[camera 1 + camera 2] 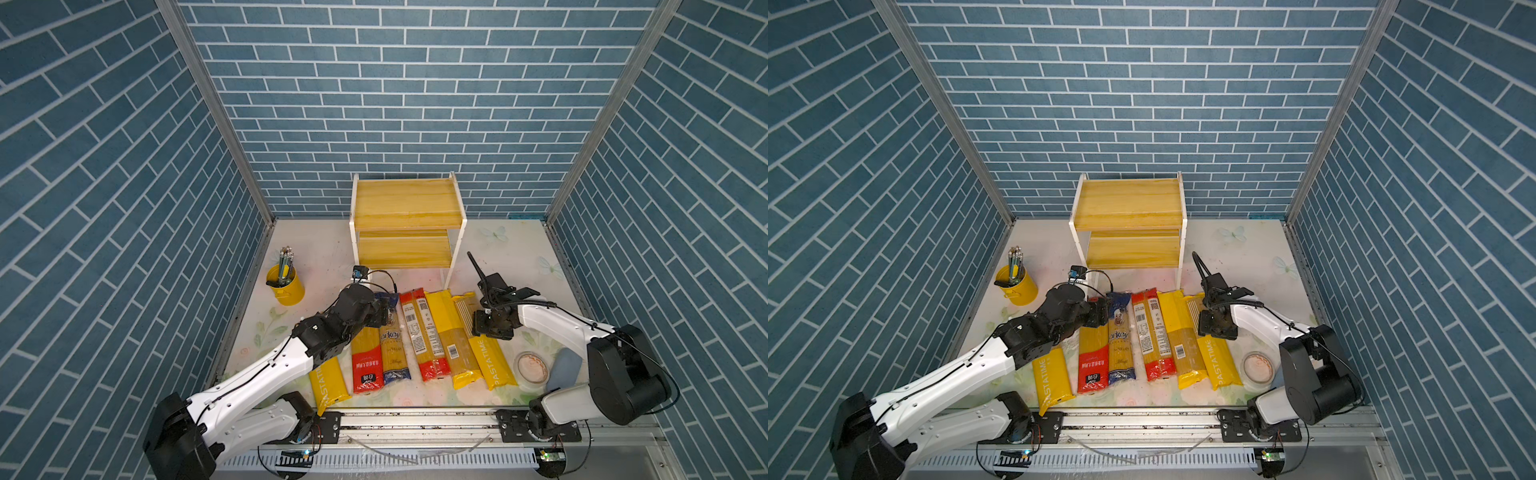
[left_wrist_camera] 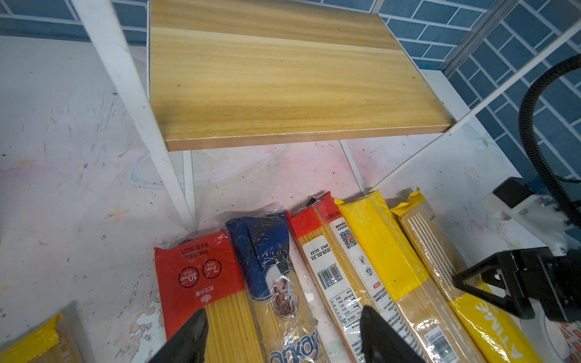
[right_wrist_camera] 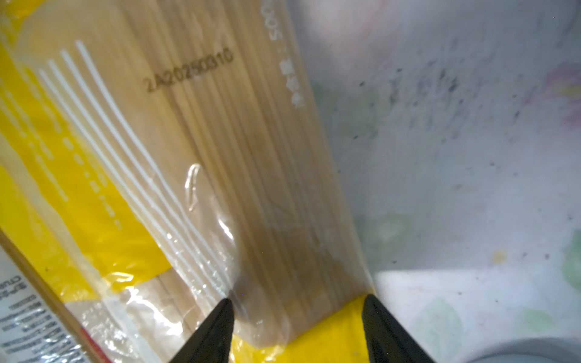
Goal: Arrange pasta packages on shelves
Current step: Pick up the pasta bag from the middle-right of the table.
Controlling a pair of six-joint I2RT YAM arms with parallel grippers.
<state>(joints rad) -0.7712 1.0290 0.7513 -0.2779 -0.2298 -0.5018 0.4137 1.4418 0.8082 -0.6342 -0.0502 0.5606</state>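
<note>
The rack (image 1: 405,203) stands at 12 o'clock on the table (image 1: 511,266), against the back wall. All six bags lie flat on the table, side by side in a row at 6 o'clock of the rack, each running roughly from 12 to 6. From 9 to 3 o'clock the row reads:

- a PASTATIME bag (image 1: 330,384), set nearer 6 o'clock than the rest
- a red bag (image 1: 367,361)
- the blue bag (image 1: 392,349)
- a labelled red bag (image 1: 424,336)
- a yellow bag (image 1: 451,340)
- the end bag (image 1: 494,361), also marked PASTATIME

The left gripper (image 2: 283,333) hangs over the row's 12 o'clock end, jaws wide apart and holding nothing. The blue bag is between its fingertips, which sit over the red-ended bags on either side.

The right gripper (image 3: 297,300) points down at the tan part of the end bag, jaws apart. One fingertip is over the bag's film and the other is at its 3 o'clock edge. Whether the tips touch the bag cannot be told.

A cup (image 1: 286,286) of pencils stands near the table's 9 o'clock edge.
</note>
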